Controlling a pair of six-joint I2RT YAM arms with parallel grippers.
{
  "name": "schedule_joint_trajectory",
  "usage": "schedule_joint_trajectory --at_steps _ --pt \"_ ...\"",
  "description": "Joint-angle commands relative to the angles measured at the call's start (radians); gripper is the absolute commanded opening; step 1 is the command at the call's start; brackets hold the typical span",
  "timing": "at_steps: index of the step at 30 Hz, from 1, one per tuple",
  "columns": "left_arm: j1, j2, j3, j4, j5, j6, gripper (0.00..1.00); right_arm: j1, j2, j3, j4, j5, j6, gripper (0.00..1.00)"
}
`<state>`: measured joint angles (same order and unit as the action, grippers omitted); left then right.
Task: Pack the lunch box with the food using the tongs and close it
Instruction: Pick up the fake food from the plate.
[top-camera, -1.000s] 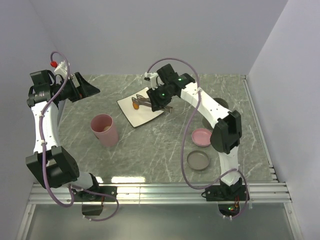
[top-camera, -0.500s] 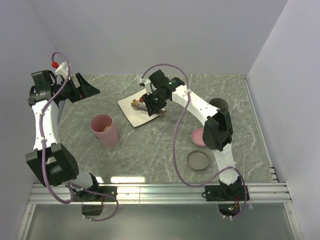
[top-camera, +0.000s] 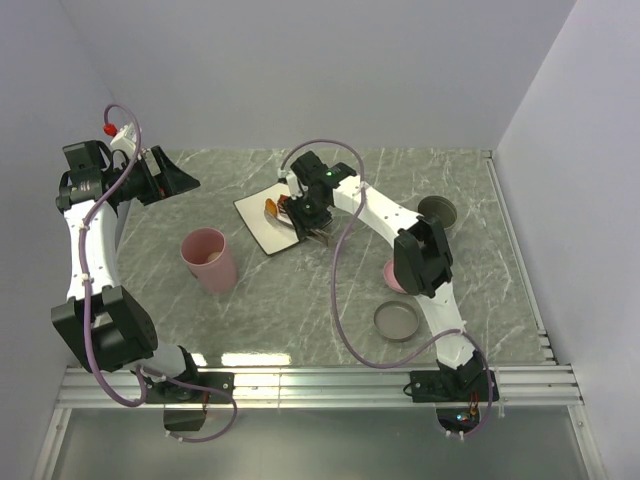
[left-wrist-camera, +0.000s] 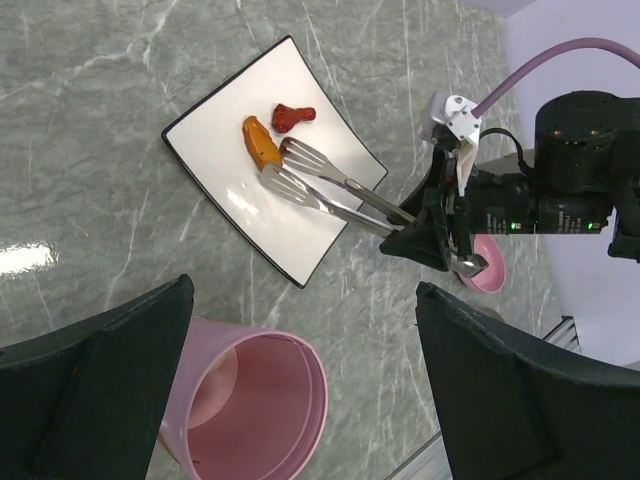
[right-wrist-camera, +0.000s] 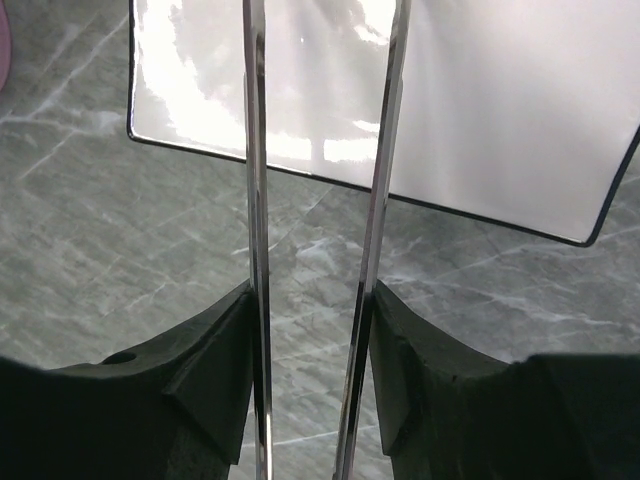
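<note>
Pale walls (top-camera: 300, 70) bound a grey-green marble tabletop (left-wrist-camera: 100, 80) on three sides. The right gripper (right-wrist-camera: 312, 295) clamps slim silver metal tongs (left-wrist-camera: 340, 195), their tips over a white square plate (left-wrist-camera: 225, 160) beside an orange glossy piece (left-wrist-camera: 260, 143). The left gripper (top-camera: 178, 181) gapes by the left wall.

I can't read any words, numbers, brand names or signs in any of my camera views. Nothing I see has writing I can make out.
</note>
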<state>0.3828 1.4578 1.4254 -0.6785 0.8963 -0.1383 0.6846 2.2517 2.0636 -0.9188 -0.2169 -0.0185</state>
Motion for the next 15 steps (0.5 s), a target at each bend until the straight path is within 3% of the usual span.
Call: schedule_joint_trajectory --at_steps 1,15 --pt "0.002 0.001 0.009 0.017 0.006 0.022 0.99 0.009 0.011 0.075 0.023 0.002 0.012 0.52" --pt "0.002 0.018 0.012 0.016 -0.002 0.029 0.99 0.007 0.101 0.17 0.024 0.02 0.014 0.51"
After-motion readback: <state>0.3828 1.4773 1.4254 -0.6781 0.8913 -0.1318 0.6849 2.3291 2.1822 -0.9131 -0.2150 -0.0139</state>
